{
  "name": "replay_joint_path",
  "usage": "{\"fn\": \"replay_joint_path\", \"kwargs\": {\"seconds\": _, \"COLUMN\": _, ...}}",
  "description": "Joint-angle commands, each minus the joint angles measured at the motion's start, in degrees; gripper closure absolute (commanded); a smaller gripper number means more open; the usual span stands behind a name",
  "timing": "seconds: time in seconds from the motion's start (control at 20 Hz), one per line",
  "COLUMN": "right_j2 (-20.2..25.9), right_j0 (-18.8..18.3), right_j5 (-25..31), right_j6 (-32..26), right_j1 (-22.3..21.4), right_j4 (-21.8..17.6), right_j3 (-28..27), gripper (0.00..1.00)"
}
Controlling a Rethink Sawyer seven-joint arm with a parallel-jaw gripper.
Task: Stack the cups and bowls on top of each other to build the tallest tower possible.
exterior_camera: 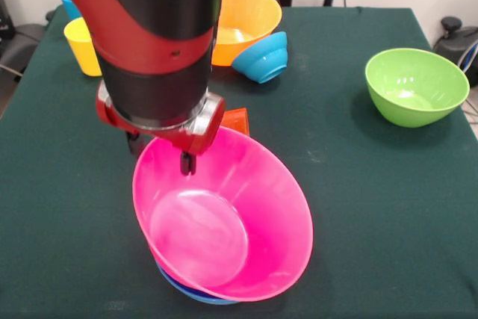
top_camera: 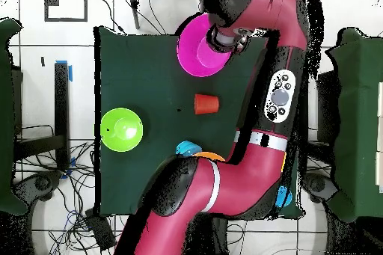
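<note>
I see my fingers (exterior_camera: 188,162) open at the far rim of the big pink bowl (exterior_camera: 224,222); it looks light and slippery, so I'd grip that thin edge firmly.

We find no legible text, label, brand, number or sign in either view. The arm (top_camera: 258,170), the bowls and the table (exterior_camera: 358,184) carry no markings that we can read.
</note>
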Motion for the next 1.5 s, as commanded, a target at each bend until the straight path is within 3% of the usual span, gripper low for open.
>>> {"fn": "replay_joint_path", "kwargs": {"seconds": 0.05, "right_j2": 6.3, "right_j0": 0.9, "right_j5": 9.6, "right_j6": -16.8, "right_j1": -3.5, "right_j4": -5.5, "right_j3": 1.2, "gripper": 0.0}}
{"fn": "replay_joint_path", "kwargs": {"seconds": 0.25, "right_j2": 7.3, "right_j0": 0.0, "right_j5": 11.6, "right_j6": -18.4, "right_j1": -5.0, "right_j4": -6.7, "right_j3": 1.4, "gripper": 0.0}}
{"fn": "replay_joint_path", "kwargs": {"seconds": 0.45, "right_j2": 4.0, "right_j0": -0.6, "right_j5": 11.5, "right_j6": -17.8, "right_j1": -8.1, "right_j4": -3.6, "right_j3": 4.9, "gripper": 0.0}}
{"fn": "replay_joint_path", "kwargs": {"seconds": 0.75, "right_j2": 6.6, "right_j0": -1.1, "right_j5": 11.1, "right_j6": -20.2, "right_j1": -7.1, "right_j4": -4.5, "right_j3": 4.2, "gripper": 0.0}}
{"fn": "replay_joint_path", "kwargs": {"seconds": 1.05, "right_j2": 5.7, "right_j0": -0.6, "right_j5": 19.8, "right_j6": -25.0, "right_j1": -11.2, "right_j4": -7.1, "right_j3": 3.3, "gripper": 0.0}}
{"fn": "replay_joint_path", "kwargs": {"seconds": 1.2, "right_j2": 7.1, "right_j0": -0.5, "right_j5": 24.9, "right_j6": -24.3, "right_j1": -12.1, "right_j4": -9.6, "right_j3": 1.7, "gripper": 0.0}}
{"fn": "replay_joint_path", "kwargs": {"seconds": 1.25, "right_j2": 6.2, "right_j0": -0.4, "right_j5": 25.9, "right_j6": -23.5, "right_j1": -12.6, "right_j4": -8.7, "right_j3": 2.7, "gripper": 0.0}}
{"fn": "replay_joint_path", "kwargs": {"seconds": 1.4, "right_j2": 2.7, "right_j0": -0.5, "right_j5": 21.6, "right_j6": -18.6, "right_j1": -12.8, "right_j4": -5.4, "right_j3": 7.3, "gripper": 0.0}}
{"fn": "replay_joint_path", "kwargs": {"seconds": 1.5, "right_j2": 2.1, "right_j0": 0.0, "right_j5": 17.0, "right_j6": -17.3, "right_j1": -11.2, "right_j4": -5.6, "right_j3": 8.1, "gripper": 0.0}}
